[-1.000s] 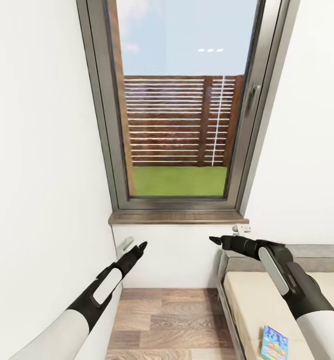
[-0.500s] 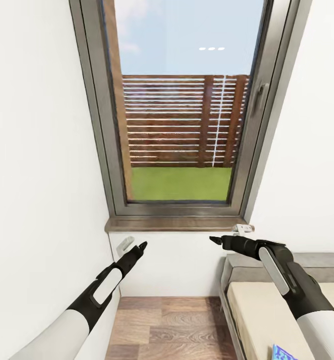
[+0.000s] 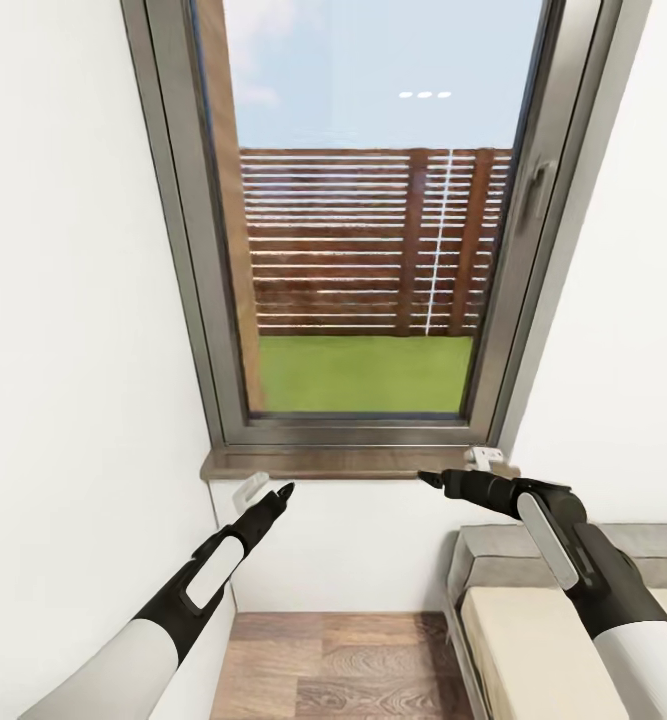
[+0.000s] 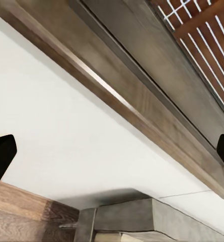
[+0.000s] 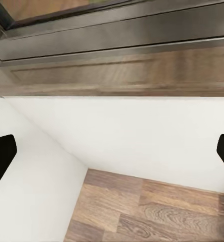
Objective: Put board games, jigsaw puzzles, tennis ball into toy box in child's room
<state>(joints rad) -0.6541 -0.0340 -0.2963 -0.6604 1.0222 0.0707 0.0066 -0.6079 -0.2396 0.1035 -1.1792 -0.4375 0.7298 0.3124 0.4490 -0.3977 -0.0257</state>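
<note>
The bed (image 3: 529,640), a beige mattress on a grey frame, fills the lower right corner of the head view, and its grey frame corner (image 4: 137,218) also appears in the left wrist view. My left gripper (image 3: 284,489) hangs in the air in front of the white wall below the window sill. My right gripper (image 3: 424,480) is level with the sill, above the head of the bed. Both are open and empty, with dark fingertips (image 4: 0,154) (image 5: 1,151) far apart in the wrist views. The board games, jigsaw puzzles, tennis ball, toy box and table are out of view.
A tall grey-framed window (image 3: 358,250) with a brown wooden sill (image 3: 343,462) stands straight ahead, looking out on a fence and grass. A white wall (image 3: 73,350) runs close along my left. A strip of wood-plank floor (image 3: 343,665) lies between that wall and the bed.
The whole view has shifted: the window looms larger, the sill sits lower and the bed slides down and right. The blue board game on the mattress has left the picture. The arms keep their pose.
</note>
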